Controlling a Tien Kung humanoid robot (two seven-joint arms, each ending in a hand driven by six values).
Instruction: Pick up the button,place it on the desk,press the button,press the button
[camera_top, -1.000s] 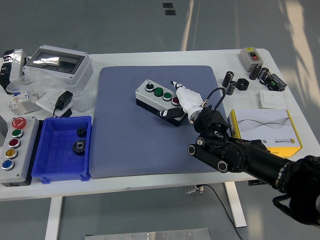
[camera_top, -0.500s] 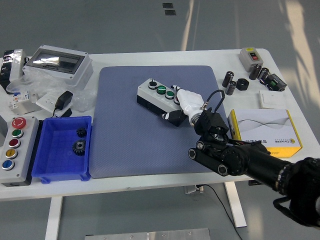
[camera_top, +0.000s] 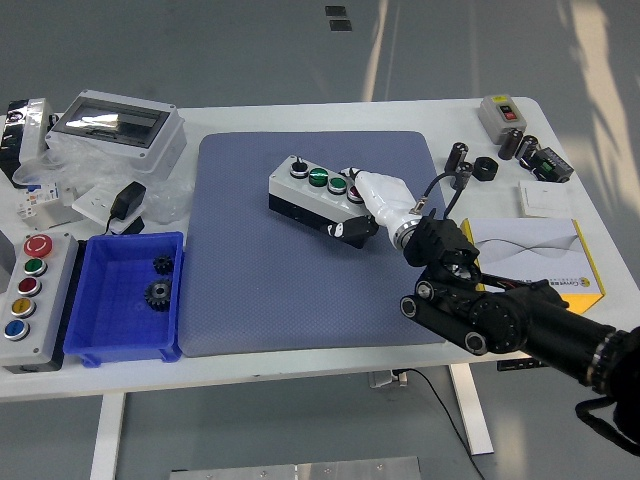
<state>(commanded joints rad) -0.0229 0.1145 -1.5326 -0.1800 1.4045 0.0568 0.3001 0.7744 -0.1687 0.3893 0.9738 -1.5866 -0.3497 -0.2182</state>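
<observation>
The button box (camera_top: 305, 192) is a grey and black box with a black knob, two green buttons and a red button on top. It lies slanted on the blue mat (camera_top: 250, 290) at mid table. My right hand (camera_top: 362, 212), white with black fingertips, is closed over the box's right end, with a black finger (camera_top: 345, 231) against its front side. The red button is partly hidden by the hand. I cannot tell whether the box rests on the mat or is slightly lifted. My left arm is out of view.
A blue bin (camera_top: 100, 340) with two gears stands at the front left, beside a larger button panel (camera_top: 25, 290). A grey enclosure (camera_top: 115, 125) and bagged parts lie at the back left. A yellow and white carton (camera_top: 545, 255), a small switch box (camera_top: 502, 113) and black cylinders (camera_top: 460, 160) are on the right.
The button box has shifted a little to the left with my right hand on it. My right forearm has swung to the right.
</observation>
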